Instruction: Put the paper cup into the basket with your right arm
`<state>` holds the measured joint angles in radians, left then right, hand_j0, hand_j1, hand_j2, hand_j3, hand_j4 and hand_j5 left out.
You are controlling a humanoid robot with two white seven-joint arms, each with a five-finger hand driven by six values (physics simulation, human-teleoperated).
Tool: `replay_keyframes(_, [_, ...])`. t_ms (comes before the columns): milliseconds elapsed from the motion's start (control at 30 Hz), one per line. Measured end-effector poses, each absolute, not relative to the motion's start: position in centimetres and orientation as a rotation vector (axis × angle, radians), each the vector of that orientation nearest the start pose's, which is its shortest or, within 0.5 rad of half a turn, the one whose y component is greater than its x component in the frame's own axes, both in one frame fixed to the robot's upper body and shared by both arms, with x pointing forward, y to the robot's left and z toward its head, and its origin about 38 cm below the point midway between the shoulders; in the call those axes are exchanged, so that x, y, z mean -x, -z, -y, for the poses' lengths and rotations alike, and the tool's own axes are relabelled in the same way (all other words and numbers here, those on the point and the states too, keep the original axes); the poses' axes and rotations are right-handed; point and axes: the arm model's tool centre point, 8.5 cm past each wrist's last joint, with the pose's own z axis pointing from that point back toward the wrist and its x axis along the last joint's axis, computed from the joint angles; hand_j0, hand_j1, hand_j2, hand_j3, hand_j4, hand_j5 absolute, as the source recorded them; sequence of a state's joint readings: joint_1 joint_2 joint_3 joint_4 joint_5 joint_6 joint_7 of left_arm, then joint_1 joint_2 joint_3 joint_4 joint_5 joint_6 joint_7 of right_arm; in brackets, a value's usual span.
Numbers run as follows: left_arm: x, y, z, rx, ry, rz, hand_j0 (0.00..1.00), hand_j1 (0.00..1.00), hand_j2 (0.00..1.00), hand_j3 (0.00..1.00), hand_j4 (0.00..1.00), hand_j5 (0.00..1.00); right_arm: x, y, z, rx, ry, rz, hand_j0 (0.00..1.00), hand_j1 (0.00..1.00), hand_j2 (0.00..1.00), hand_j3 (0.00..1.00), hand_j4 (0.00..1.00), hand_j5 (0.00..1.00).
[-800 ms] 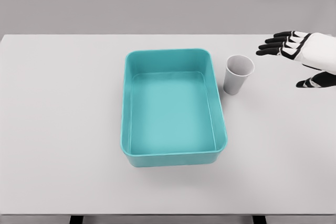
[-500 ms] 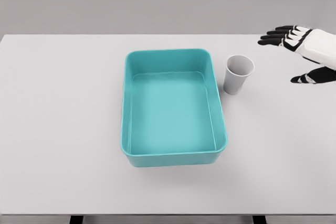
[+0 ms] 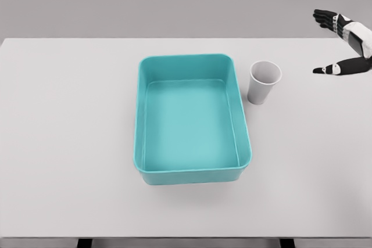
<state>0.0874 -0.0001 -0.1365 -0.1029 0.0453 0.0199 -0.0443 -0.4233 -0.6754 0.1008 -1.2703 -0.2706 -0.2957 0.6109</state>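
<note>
A white paper cup [image 3: 263,82] stands upright on the table just right of the teal basket [image 3: 192,176], close to its far right corner. The basket is a rectangular tub with nothing inside. My right hand [image 3: 334,42] hovers at the far right edge of the view, well to the right of the cup and higher up. Its fingers [image 3: 324,15] are spread and the thumb points left, holding nothing. The left arm does not show.
The white table [image 3: 70,143] spreads wide around the basket, with a grey wall behind. Its front edge runs along the bottom of the view.
My right hand has drawn back to the right and upward, away from the cup, and turned more edge-on. Cup and basket have not moved.
</note>
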Motion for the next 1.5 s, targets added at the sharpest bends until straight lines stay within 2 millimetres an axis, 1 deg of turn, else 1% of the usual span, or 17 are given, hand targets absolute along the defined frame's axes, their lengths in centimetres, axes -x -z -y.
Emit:
replay_keyframes(67, [2.3, 26.4, -26.3, -0.03, 0.09, -0.011, 1.0, 1.0, 1.0, 1.0, 1.0, 1.0, -45.2, -20.9, 40.6, 0.027, -0.894, 1.655, 1.0, 1.0, 1.0, 1.0, 1.0, 1.0])
replay_keyframes(200, [2.3, 26.4, -26.3, -0.03, 0.09, -0.011, 1.0, 1.0, 1.0, 1.0, 1.0, 1.0, -45.4, -16.9, 40.0, -0.024, -0.871, 1.549, 1.0, 1.0, 1.0, 1.0, 1.0, 1.0])
replay_keyframes(333, [2.3, 26.4, -26.3, -0.03, 0.09, -0.011, 1.0, 1.0, 1.0, 1.0, 1.0, 1.0, -45.6, -14.4, 38.9, -0.074, -0.828, 1.518, 1.0, 1.0, 1.0, 1.0, 1.0, 1.0])
replay_keyframes(400, [2.3, 26.4, -26.3, -0.03, 0.09, -0.011, 1.0, 1.0, 1.0, 1.0, 1.0, 1.0, -45.8, -13.7, 38.7, -0.091, -0.801, 1.515, 1.0, 1.0, 1.0, 1.0, 1.0, 1.0])
replay_keyframes(500, [2.3, 26.4, -26.3, -0.03, 0.091, -0.011, 1.0, 1.0, 1.0, 1.0, 1.0, 1.0, -46.5, -12.9, 37.6, -0.138, -0.743, 1.531, 1.0, 1.0, 1.0, 1.0, 1.0, 1.0])
replay_keyframes(600, [2.3, 26.4, -26.3, -0.03, 0.091, -0.011, 1.0, 1.0, 1.0, 1.0, 1.0, 1.0, -46.7, -11.8, 36.7, -0.178, -0.7, 1.529, 1.0, 1.0, 1.0, 1.0, 1.0, 1.0])
replay_keyframes(667, [2.3, 26.4, -26.3, -0.03, 0.09, -0.011, 1.0, 1.0, 1.0, 1.0, 1.0, 1.0, -46.7, -11.4, 36.4, -0.191, -0.688, 1.525, 1.0, 1.0, 1.0, 1.0, 1.0, 1.0])
replay_keyframes(867, [2.3, 26.4, -26.3, -0.03, 0.09, -0.011, 1.0, 1.0, 1.0, 1.0, 1.0, 1.0, -46.7, -11.1, 36.1, -0.202, -0.678, 1.525, 1.0, 1.0, 1.0, 1.0, 1.0, 1.0])
replay_keyframes(1067, [2.3, 26.4, -26.3, -0.03, 0.09, -0.011, 1.0, 1.0, 1.0, 1.0, 1.0, 1.0, -46.6, -10.4, 35.0, -0.229, -0.669, 1.523, 1.0, 1.0, 1.0, 1.0, 1.0, 1.0])
replay_keyframes(1300, [2.3, 26.4, -26.3, -0.03, 0.09, -0.011, 1.0, 1.0, 1.0, 1.0, 1.0, 1.0, -46.6, -10.1, 34.1, -0.25, -0.667, 1.527, 1.0, 1.0, 1.0, 1.0, 1.0, 1.0])
replay_keyframes(1500, [2.3, 26.4, -26.3, -0.03, 0.091, -0.011, 1.0, 1.0, 1.0, 1.0, 1.0, 1.0, -46.5, -9.7, 33.7, -0.259, -0.664, 1.522, 1.0, 1.0, 1.0, 1.0, 1.0, 1.0])
